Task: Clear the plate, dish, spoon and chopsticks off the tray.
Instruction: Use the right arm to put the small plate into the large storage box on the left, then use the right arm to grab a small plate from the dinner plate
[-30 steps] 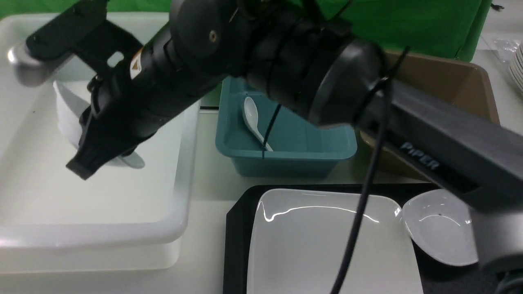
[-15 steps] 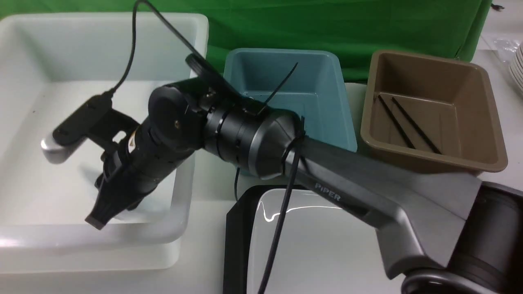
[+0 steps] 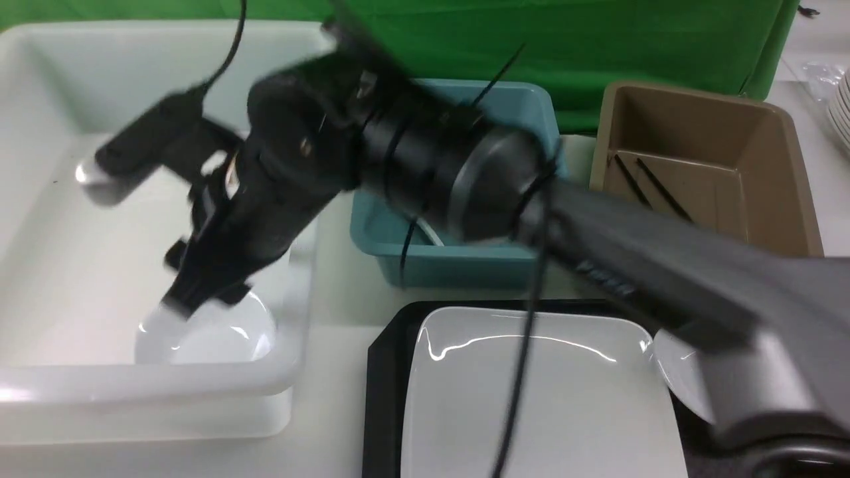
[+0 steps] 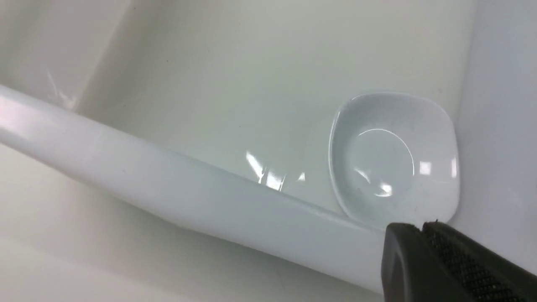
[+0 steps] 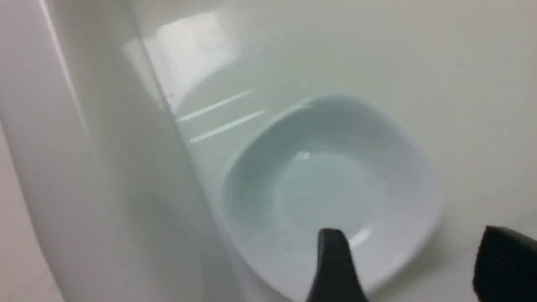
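Right now the plate (image 3: pixel 531 398) sits nearest us, flat on the tray (image 3: pixel 385 372). Second dish (image 3: pixel 671 372) is beside it at the tray's right edge, partly under the right arm. Further left, the dish (image 3: pixel 212 335) lies flat in the white bin (image 3: pixel 133 385), in the near corner by its right wall. Right gripper (image 5: pixel 413 243) hangs just over it, jaws apart, nothing between them. Left gripper (image 4: pixel 419 228) is clenched and empty, near the bin's rim. Beyond, the blue bin (image 3: pixel 465 265) shows a white sliver, probably the spoon (image 3: pixel 430 234), mostly hidden by the arm. Farthest, the chopsticks (image 3: pixel 657 192) lie in the brown bin (image 3: pixel 790 166). We read this as the drop-off of one dish. Next we need the right arm lifted clear of the bin wall and swung to the tray. Plate is wide and glossy, so we'd go for a rim grip.
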### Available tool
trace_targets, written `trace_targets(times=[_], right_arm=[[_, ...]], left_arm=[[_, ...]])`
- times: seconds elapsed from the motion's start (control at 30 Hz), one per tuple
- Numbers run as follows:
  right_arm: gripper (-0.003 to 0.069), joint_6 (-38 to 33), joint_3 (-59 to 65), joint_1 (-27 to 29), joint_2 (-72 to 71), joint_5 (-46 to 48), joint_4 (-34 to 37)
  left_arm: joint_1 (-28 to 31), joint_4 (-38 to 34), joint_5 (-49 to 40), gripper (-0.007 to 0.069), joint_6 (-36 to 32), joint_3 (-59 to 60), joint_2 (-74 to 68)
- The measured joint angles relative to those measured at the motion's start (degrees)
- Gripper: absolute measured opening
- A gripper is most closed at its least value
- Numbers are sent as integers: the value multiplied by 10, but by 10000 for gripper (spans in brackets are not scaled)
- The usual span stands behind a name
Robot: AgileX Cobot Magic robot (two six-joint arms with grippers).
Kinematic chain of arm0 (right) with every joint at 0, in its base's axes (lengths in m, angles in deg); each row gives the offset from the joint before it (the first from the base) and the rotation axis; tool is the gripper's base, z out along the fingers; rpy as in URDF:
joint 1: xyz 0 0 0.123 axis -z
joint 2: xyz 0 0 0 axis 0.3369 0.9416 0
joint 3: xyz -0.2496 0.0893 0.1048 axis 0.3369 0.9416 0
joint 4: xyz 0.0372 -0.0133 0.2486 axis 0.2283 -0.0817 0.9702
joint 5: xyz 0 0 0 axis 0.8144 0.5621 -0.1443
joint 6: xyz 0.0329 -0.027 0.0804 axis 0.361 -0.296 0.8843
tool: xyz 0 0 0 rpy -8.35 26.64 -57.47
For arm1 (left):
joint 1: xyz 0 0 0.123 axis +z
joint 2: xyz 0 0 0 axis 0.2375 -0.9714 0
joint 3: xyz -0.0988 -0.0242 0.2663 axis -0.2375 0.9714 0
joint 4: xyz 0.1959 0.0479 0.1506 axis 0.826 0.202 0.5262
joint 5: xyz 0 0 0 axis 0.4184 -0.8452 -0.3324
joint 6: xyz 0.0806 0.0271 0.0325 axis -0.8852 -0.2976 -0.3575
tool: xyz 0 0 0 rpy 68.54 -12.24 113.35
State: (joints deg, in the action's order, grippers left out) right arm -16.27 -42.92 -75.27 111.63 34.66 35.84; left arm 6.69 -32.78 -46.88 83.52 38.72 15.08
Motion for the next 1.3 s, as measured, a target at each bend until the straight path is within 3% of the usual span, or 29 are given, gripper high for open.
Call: trace_targets(times=[0.03,0.07,0.1,0.17,0.33,0.5,0.67,0.83,0.93,1.0,1.3], right_arm=[[293,16,0,0,-26,35,-65],[273,19,0,0,-30,41,-77],[148,35,0,2,-61,81,-149],[65,52,0,15,-110,141,-224],[36,62,59,78,-227,149,-221],[40,62,278,195,-392,148,-153],[131,65,535,285,-477,105,-146],[433,100,730,329,-485,-33,-135],[547,109,782,331,-465,-79,-131],[576,109,799,331,-445,-99,-130],[574,109,802,331,-337,-145,-135]], left_arm=[[-9,0,0,17,-8,0,0],[-10,0,0,17,-8,0,0],[-23,-1,0,17,-20,0,0],[-52,-5,-2,17,-40,0,0],[-96,-9,-3,17,-55,0,0],[-124,-12,-3,17,-68,0,0],[-124,-14,-3,17,-69,0,0],[-124,-19,-2,17,-69,0,0],[-124,-20,-2,17,-69,0,0],[-124,-20,-2,17,-69,0,0],[-124,-20,-2,17,-69,0,0]])
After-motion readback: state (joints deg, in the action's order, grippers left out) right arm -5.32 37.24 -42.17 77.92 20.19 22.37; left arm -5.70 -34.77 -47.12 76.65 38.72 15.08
